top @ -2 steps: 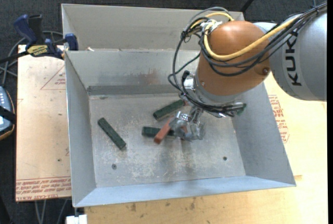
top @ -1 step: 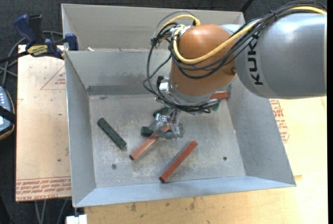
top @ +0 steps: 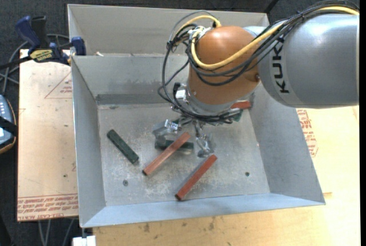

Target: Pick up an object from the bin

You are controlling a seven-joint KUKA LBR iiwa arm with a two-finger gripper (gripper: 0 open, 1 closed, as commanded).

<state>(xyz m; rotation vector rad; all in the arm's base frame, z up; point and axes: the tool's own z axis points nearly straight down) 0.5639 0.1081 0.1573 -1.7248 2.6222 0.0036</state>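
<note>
Reddish-brown straight bar (top: 164, 155) mid-floor of the grey metal bin (top: 86, 125), under open jaws.
Its long axis runs diagonally, near-left to far-right; the jaws stand spread astride its far end, gripping nothing. A second reddish-brown bar (top: 195, 177) lies just nearer the front wall.

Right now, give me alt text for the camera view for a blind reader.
The arm's gripper hangs open low in the grey bin, over the upper end of a reddish-brown bar. A second reddish-brown bar lies right of it, a dark bar left.
</note>
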